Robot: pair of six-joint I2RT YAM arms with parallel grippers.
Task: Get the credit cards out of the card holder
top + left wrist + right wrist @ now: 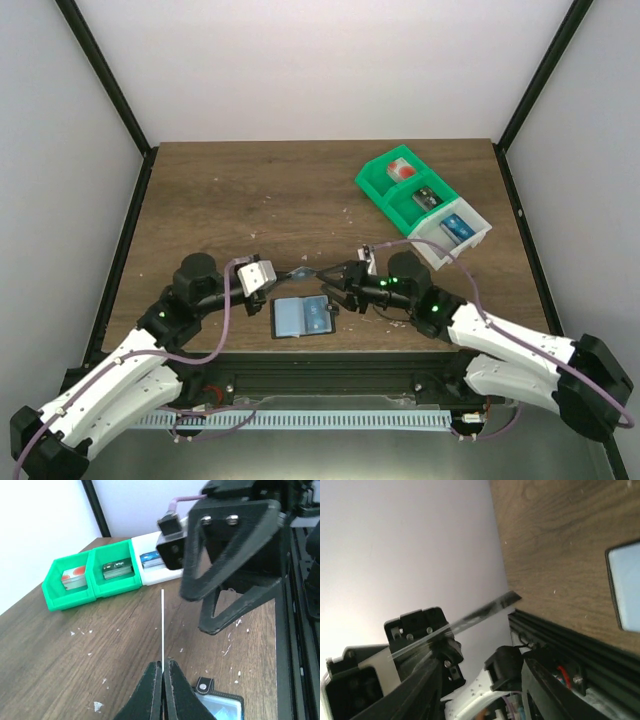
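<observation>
A: Layout, largest first?

B: Wooden table [230, 200]. The green-and-white bin [420, 205] sits far right, well apart from the work. Both arms meet over the near edge, directly above the card holder [303, 318], which lies open and flat with its pale panels up and its black tab [202, 684] free.

A: Why is it lying open?

B: My judgement is that this keeps the pockets reachable from above.

A: Where is the card?

B: One credit card [162, 625] is up in the air, out of the holder. The left gripper [162, 672] has its fingers pressed together on the card's lower edge. The card stands upright and edge-on to that wrist camera, so it reads as a thin line.

A: And the right gripper [330, 283]?

B: Its fingers are spread, just beside the card's free end and not touching it. This looks like a handover just made, with the right gripper opening to leave the card to the left one.

A: Any cards left inside?

B: There is a brighter blue patch on the right half. I cannot tell whether it is a card.
</observation>
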